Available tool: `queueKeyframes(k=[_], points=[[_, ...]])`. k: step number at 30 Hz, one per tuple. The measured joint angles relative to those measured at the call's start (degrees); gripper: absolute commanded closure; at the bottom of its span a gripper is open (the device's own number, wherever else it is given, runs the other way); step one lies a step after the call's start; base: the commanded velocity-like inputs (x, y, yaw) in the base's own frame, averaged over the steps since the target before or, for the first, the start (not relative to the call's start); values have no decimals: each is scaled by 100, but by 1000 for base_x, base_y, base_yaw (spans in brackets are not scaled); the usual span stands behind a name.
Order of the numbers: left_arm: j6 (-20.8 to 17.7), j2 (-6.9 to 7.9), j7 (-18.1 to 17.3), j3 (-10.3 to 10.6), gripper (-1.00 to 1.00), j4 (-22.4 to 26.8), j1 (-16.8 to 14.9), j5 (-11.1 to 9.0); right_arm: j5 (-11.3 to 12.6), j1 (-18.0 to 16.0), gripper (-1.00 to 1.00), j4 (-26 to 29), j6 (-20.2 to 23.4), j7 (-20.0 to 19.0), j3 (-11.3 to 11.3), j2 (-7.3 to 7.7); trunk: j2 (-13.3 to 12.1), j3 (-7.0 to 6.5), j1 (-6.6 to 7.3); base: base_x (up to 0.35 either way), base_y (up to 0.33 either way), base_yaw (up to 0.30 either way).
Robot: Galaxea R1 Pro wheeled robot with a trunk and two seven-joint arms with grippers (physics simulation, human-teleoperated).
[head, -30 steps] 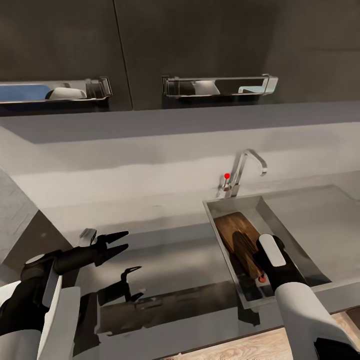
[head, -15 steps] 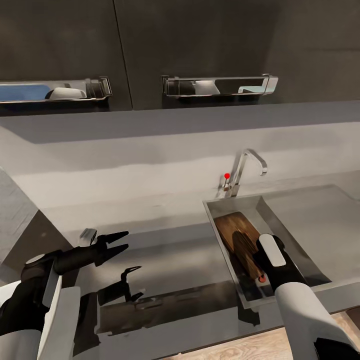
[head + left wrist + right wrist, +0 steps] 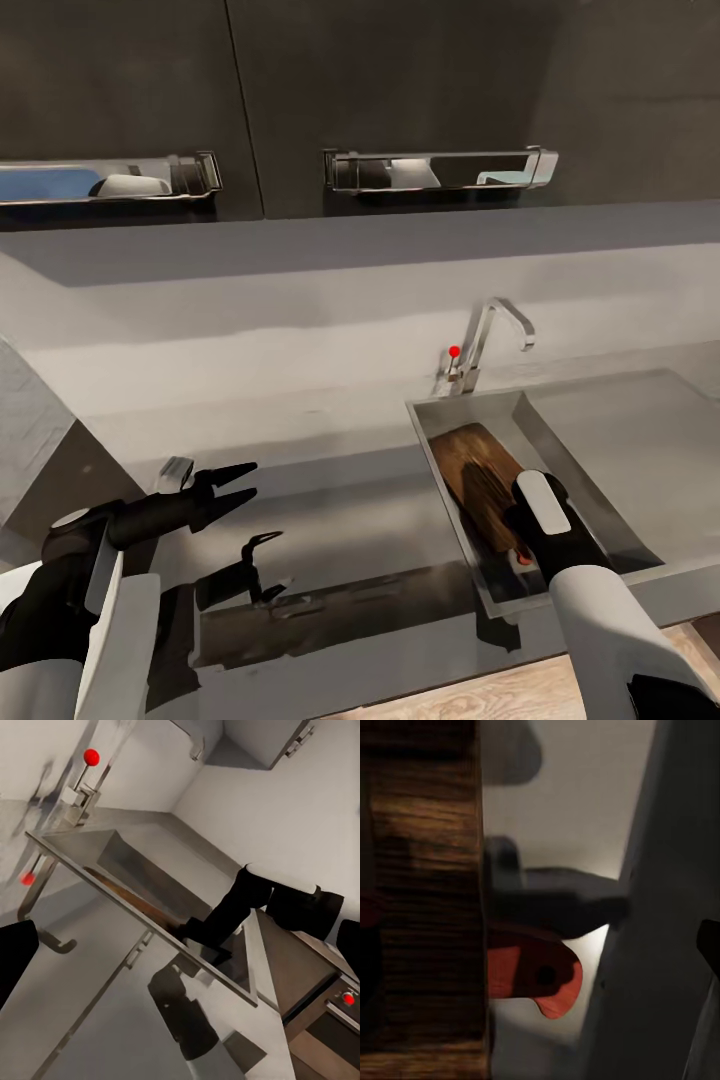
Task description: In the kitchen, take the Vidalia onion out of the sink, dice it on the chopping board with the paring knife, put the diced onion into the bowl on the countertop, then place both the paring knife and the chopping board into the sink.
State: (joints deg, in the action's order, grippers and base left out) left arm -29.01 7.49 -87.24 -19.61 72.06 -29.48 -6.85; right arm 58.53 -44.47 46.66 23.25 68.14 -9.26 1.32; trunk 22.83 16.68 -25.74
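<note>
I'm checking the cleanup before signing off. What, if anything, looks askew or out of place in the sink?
The chopping board lies tilted in the sink, leaning along its left wall rather than flat. The paring knife's red handle pokes out beside the board's near end, by the right hand. Nothing looks spilled or damaged.

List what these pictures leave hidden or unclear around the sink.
- Right claw: head view, its fingers sit behind the right wrist, so open or shut is unclear.
- Paring knife: right wrist view, the red handle end shows; the blade is hidden.
- Chopping board: head view, its near end is covered by the right arm inside the sink.
</note>
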Motion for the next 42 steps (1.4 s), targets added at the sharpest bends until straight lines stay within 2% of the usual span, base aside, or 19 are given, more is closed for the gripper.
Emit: queueKeyframes(k=[9, 31, 42], points=[[0, -2, 0, 2, -100, -1, -1, 0, 29, 4, -100, 1, -8, -13, -2, -1, -2, -16, -1, 0, 0, -24], [0, -1, 0, -2, -100, -73, -1, 1, 33, 4, -100, 11, -6, -16, -2, -1, -2, -207, -1, 0, 0, -97], [0, -1, 0, 2, -100, -80, -1, 0, 37, 4, -100, 327, 19, -18, 2, -1, -2, -305, -1, 0, 0, -91]])
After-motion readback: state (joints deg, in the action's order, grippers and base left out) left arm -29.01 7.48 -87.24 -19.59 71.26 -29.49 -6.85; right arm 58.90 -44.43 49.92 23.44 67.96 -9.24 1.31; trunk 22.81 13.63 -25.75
